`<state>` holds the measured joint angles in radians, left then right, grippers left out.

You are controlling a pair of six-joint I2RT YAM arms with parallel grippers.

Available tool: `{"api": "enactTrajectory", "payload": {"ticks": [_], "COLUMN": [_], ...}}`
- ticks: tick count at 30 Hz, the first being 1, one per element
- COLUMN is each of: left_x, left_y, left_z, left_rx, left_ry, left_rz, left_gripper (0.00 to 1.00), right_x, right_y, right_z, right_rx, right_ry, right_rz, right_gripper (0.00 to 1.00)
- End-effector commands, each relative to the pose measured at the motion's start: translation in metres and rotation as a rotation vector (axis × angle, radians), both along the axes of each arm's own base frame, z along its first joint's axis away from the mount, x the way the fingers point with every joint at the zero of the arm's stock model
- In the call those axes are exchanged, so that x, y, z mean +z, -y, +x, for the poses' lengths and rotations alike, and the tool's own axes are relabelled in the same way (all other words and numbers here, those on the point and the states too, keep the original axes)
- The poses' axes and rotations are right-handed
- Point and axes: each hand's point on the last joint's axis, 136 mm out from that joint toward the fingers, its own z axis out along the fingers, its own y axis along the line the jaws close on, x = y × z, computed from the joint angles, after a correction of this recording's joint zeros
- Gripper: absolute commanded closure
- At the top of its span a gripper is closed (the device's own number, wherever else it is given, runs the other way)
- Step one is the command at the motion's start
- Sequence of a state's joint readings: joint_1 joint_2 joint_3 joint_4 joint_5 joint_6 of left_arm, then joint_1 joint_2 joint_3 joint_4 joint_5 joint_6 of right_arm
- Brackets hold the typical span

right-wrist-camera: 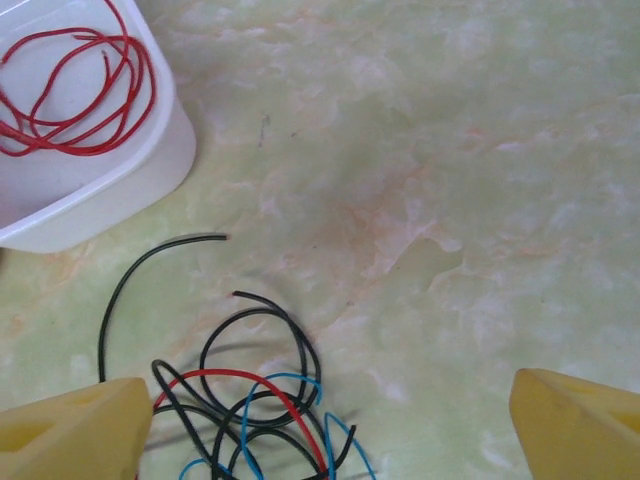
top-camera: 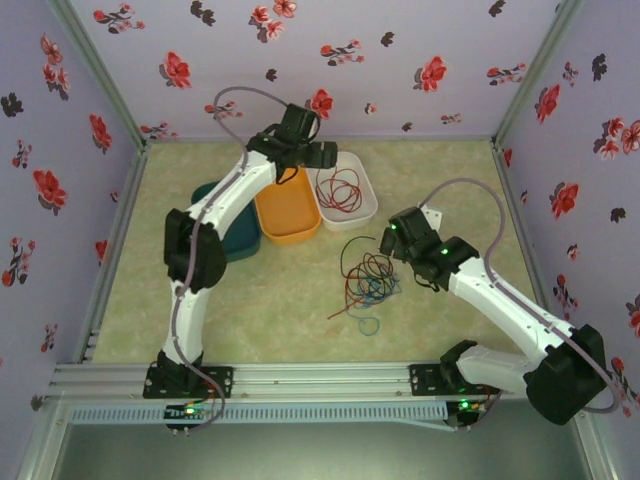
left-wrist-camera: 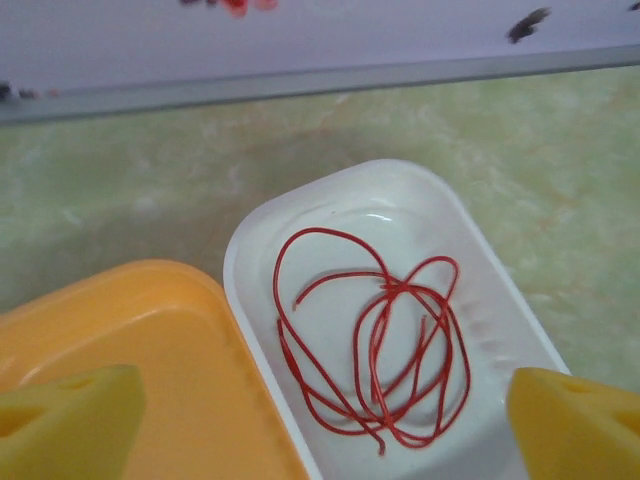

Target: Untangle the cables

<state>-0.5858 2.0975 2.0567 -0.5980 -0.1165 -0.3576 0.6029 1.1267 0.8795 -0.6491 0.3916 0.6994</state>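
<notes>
Two red cables point(left-wrist-camera: 392, 291) lying in white tray point(left-wrist-camera: 400, 190); left gripper point(left-wrist-camera: 322, 415) and right gripper point(right-wrist-camera: 330, 420) gaping, empty; tangle point(top-camera: 372, 280) needing next pick.

A fixed camera high above the near edge looks down over the whole counter point(top-camera: 270, 310). The left wrist camera peers closely down into the white tray point(left-wrist-camera: 470, 260). The right wrist camera looks closely down at the tangled cables point(right-wrist-camera: 250, 410); the same tray fills its top left corner.
</notes>
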Motion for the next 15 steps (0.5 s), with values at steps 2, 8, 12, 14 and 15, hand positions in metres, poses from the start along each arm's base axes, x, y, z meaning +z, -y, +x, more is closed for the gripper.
{"api": "enactTrajectory", "payload": {"ticks": [2, 8, 12, 14, 15], "left_x": [0.030, 0.043, 0.038, 0.030, 0.026], "left_y": [-0.004, -0.020, -0.033, -0.041, -0.047], "left_z": [-0.028, -0.080, -0.115, -0.129, -0.136], "left_rx": [-0.024, -0.049, -0.071, -0.071, -0.066], "left_ry": [0.105, 0.262, 0.329, 0.332, 0.329], "left_rz": [-0.019, -0.116, -0.168, -0.182, -0.189], "left_gripper": [0.00, 0.00, 0.00, 0.00, 0.00], "right_x": [0.004, -0.009, -0.019, -0.026, -0.028], "right_y": [-0.014, -0.038, -0.055, -0.065, -0.071], "right_z": [-0.011, -0.032, -0.043, -0.049, -0.053], "right_rx": [0.048, 0.123, 0.160, 0.186, 0.201], "right_ry": [-0.011, -0.061, -0.087, -0.105, -0.115], "right_rz": [0.030, 0.022, 0.022, 0.033, 0.038], "right_gripper": [0.12, 0.17, 0.25, 0.30, 0.33]}}
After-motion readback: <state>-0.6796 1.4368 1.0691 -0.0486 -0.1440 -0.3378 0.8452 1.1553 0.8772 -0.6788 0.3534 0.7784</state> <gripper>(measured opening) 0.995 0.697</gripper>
